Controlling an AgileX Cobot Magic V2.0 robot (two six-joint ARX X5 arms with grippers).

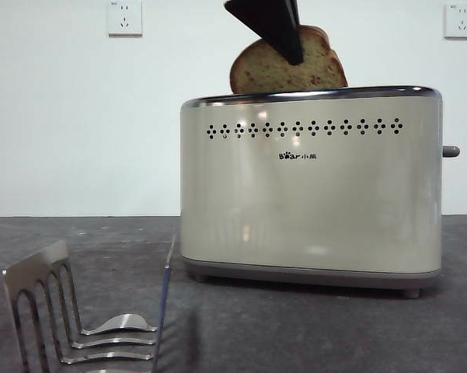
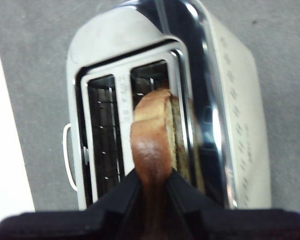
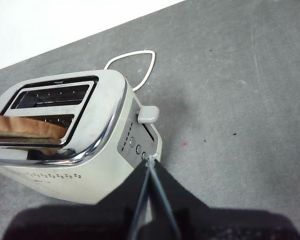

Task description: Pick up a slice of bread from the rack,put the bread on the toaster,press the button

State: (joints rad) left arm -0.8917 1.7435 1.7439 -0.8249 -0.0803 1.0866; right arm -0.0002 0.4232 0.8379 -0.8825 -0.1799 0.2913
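The cream toaster [image 1: 311, 194] stands right of centre in the front view. A slice of bread [image 1: 284, 70] sticks up out of its top, its lower part hidden in the slot. From above, my left gripper [image 1: 284, 39] is shut on the crust. The left wrist view shows the slice of bread [image 2: 152, 140] edge-on between my left gripper's [image 2: 152, 175] jaws, in the slot nearer the toaster's [image 2: 239, 100] dotted face. My right gripper [image 3: 150, 161] is shut and empty, its tip held high above the table, higher than the toaster. The button [image 1: 450, 151] juts out on the right. The silver rack [image 1: 54, 311] stands empty at lower left.
The toaster's second slot [image 2: 102, 135] is empty. A white cord loop [image 3: 132, 62] lies on the grey table behind the toaster. Two white wall sockets [image 1: 124, 17] hang on the back wall. Bare grey table [image 3: 239, 100] spreads beside the button side.
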